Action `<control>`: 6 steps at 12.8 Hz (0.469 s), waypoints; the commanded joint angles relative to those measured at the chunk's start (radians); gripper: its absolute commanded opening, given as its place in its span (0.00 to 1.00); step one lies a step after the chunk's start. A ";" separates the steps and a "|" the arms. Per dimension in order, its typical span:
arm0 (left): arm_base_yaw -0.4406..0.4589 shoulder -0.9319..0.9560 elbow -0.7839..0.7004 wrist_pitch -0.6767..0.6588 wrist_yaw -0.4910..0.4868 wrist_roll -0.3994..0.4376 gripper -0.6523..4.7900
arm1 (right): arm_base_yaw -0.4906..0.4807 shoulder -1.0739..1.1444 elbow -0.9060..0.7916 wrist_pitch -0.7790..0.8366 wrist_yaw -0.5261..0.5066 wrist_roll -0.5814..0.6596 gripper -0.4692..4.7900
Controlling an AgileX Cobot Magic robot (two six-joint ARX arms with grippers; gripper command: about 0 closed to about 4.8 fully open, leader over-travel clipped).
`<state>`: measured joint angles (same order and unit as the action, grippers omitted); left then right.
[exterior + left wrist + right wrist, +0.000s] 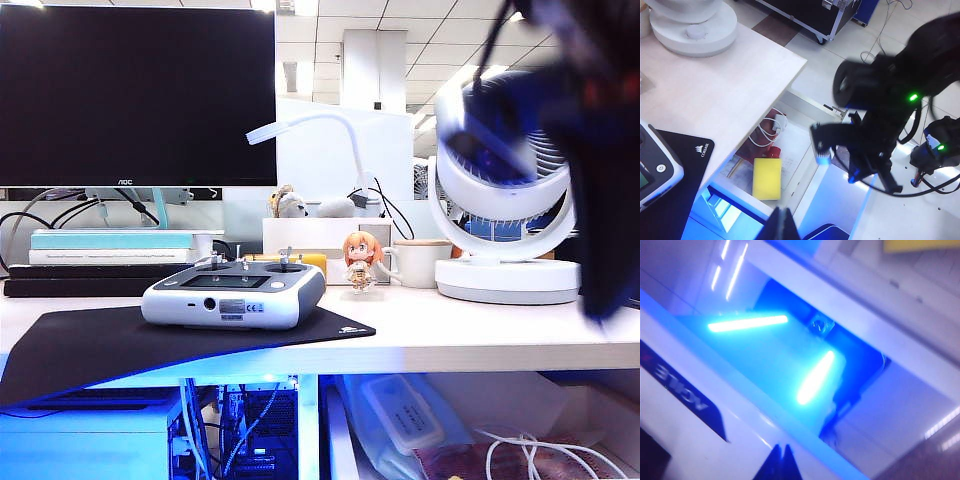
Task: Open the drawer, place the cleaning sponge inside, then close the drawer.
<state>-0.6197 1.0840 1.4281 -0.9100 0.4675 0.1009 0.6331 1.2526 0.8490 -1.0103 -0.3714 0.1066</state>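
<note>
The drawer point(815, 104) stands pulled out from under the white desk top point(730, 95). The cleaning sponge point(766, 178), a flat yellow block, lies on the drawer floor near its front wall, touched by nothing. My left gripper point(782, 226) is nearly shut, hovering above the drawer's front edge close to the sponge. My right gripper point(781, 460) is shut, empty, its tips before a blue-lit white panel, with a strip of the sponge point(920, 244) at the frame's edge. The right arm point(885, 115) hangs outside the drawer's front; in the exterior view it is a dark blur point(590, 150).
On the desk are a grey controller point(235, 292) on a black mat point(120, 345), a figurine point(362, 262), a mug point(420, 262), a white fan point(505, 200) and a monitor point(135, 90). A white cable point(771, 134) lies deeper in the drawer.
</note>
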 commanded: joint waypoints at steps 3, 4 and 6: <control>0.000 -0.004 0.002 0.006 0.004 0.004 0.11 | 0.002 0.150 -0.011 0.051 0.066 -0.085 0.07; 0.000 -0.004 0.002 0.006 0.004 0.004 0.11 | 0.002 0.170 -0.011 0.069 0.066 -0.089 0.07; 0.000 -0.004 0.002 0.006 0.003 0.004 0.11 | 0.003 0.215 -0.010 0.072 0.146 -0.133 0.07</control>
<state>-0.6197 1.0836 1.4281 -0.9100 0.4671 0.1009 0.6346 1.4574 0.8364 -0.9394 -0.2588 -0.0021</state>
